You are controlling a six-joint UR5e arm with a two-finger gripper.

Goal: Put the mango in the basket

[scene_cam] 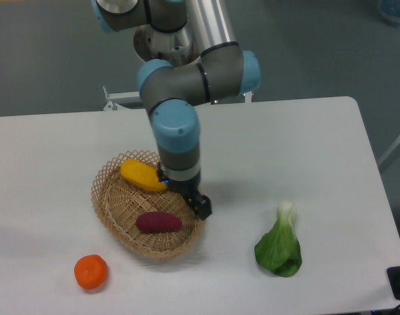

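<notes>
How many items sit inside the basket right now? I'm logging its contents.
2. The mango lies at the basket's back edge, partly behind the gripper; the purple tuber lies near its front. The arm could hide something small.

Arm reaches down from the tabletop's far edge, elbow bent, wrist pointing straight down; the gripper (201, 207) hangs low near the table's middle, nothing visible in it, its finger gap too dark to read
</notes>
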